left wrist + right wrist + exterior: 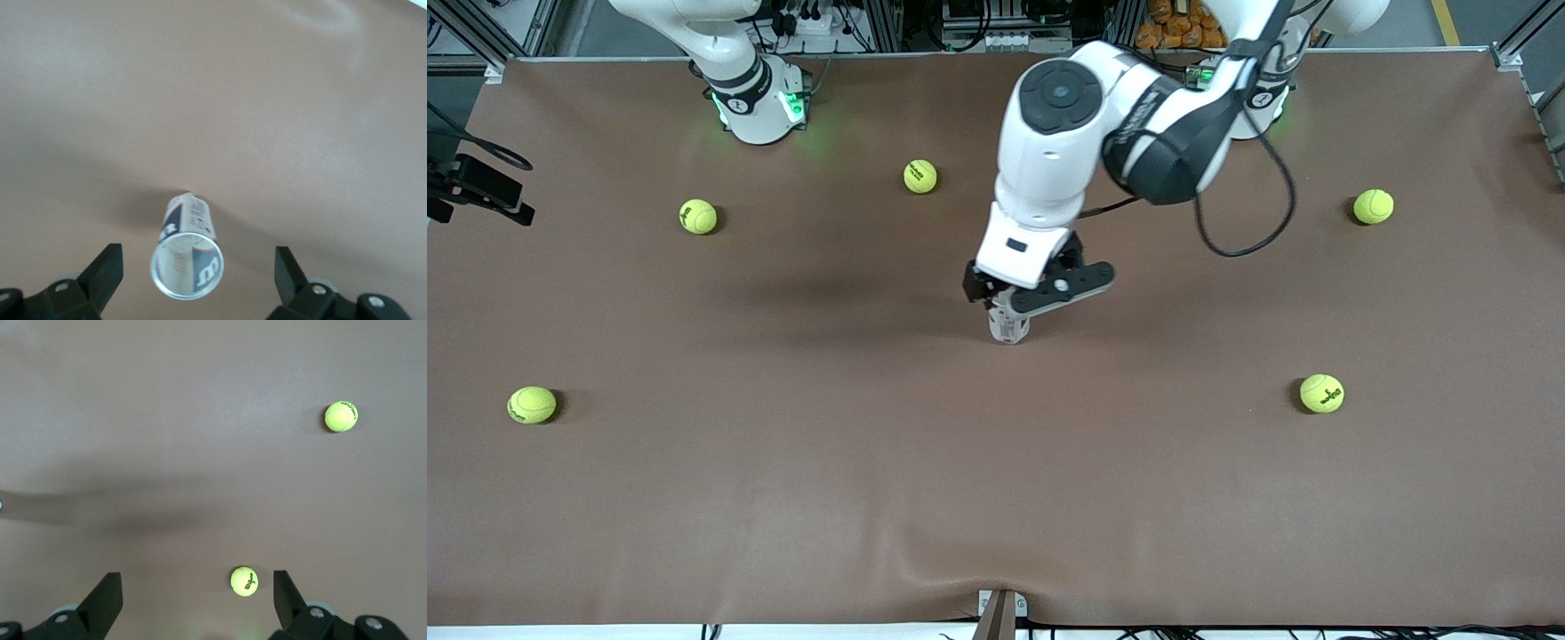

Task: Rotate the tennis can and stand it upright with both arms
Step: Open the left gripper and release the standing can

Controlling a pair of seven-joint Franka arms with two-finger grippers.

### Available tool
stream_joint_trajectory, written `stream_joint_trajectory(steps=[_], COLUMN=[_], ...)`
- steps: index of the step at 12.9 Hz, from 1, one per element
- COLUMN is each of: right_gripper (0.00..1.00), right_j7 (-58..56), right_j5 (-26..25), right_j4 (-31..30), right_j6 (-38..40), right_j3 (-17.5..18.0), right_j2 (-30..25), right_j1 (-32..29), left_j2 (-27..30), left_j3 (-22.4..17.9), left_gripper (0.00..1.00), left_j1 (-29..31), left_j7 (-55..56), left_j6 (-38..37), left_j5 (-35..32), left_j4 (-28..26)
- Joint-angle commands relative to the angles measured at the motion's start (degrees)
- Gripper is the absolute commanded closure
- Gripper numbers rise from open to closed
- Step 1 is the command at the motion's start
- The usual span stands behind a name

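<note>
Brown table (pixel 783 498) | tennis can (pixel 1009 331) upright, open-topped | left tool (pixel 1021 300) released above | right tool (pixel 197 597) released

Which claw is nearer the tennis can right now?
Left. The left claw hangs open directly above the upright tennis can, fingers apart from it. The right claw, also open, waits up over two tennis balls toward the right arm's end.

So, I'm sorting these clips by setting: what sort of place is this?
Probably a robotics lab: two bench-mounted arms at a brown-covered table, aluminium framing with cables along its edge, and scattered tennis balls around an upright tennis can.
</note>
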State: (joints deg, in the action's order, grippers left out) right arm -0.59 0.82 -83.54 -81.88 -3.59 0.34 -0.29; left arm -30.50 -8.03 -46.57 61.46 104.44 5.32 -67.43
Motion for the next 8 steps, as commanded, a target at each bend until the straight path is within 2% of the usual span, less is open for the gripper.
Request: stream_joint_trajectory(steps=[1, 3, 8], right_gripper=[0.00, 0.00, 0.00], right_j7=[-0.29, -0.29, -0.29], right_j5=[0.58, 0.58, 0.58], right_j4=[0.22, 0.13, 0.05], right_j6=[0.23, 0.32, 0.32], right_j3=[0.25, 0.25, 0.25], right_j2=[0.01, 0.01, 0.01], right_j1=[-0.33, -0.33, -0.33], left_j2=[2.97, 4.57, 7.38], left_j3=[-0.06, 0.12, 0.03], left_gripper=[0.00, 0.00, 0.00], left_j1=[2.96, 7.00, 13.34], left_j7=[-1.77, -8.43, -15.03], left_j6=[-3.36, -3.97, -8.98], left_j5=[-1.81, -2.16, -3.39], left_j4=[-0.69, -1.21, -1.22])
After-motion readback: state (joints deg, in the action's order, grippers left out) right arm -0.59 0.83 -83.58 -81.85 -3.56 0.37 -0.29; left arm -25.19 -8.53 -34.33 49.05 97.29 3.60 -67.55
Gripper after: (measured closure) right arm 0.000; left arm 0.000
